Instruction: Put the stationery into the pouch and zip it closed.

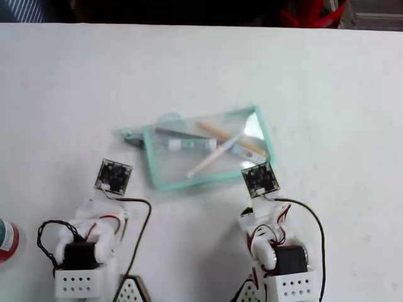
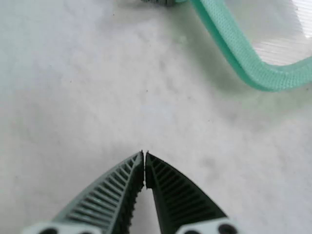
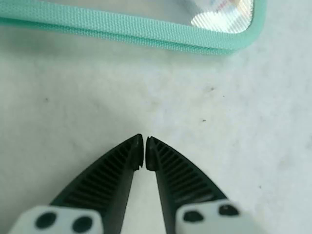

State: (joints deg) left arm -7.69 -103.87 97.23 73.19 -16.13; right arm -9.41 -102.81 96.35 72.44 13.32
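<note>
1. White tabletop (image 1: 327, 82) fills the scene, with a dark strip of room beyond its far edge. We start at the left gripper (image 2: 145, 156): its ribbed jaws are pressed together tip to tip with nothing between them, over bare table.
2. Just ahead of those tips lies the pouch (image 2: 229, 44), and its mint-green rounded corner is close by but not touching.
3. Over to the right gripper (image 3: 145, 140), and it's the same story: the jaws are closed on nothing and point at the pouch's green border. There is a gap of table between tips and fabric.
4. From above, the pouch lies flat in the middle of the table. It is clear-sided with a green trim and slightly tilted. The left arm sits off its arm-side left corner, the right arm at its arm-side right corner.
5. And the stationery is inside! A wooden pencil (image 1: 230, 138) runs diagonally toward the pouch's right end. A white pen (image 1: 211, 160) crosses over it. A white marker (image 1: 189, 145) and a dark pen (image 1: 177, 133) lie along the far side.
6. A zip pull (image 1: 129, 134) sticks out past the pouch's left end. Whether the zip is fully closed, I cannot tell.
7. Well away from the pouch, a red, white and teal round object (image 1: 6, 240) peeks in at the table's left edge.
</note>
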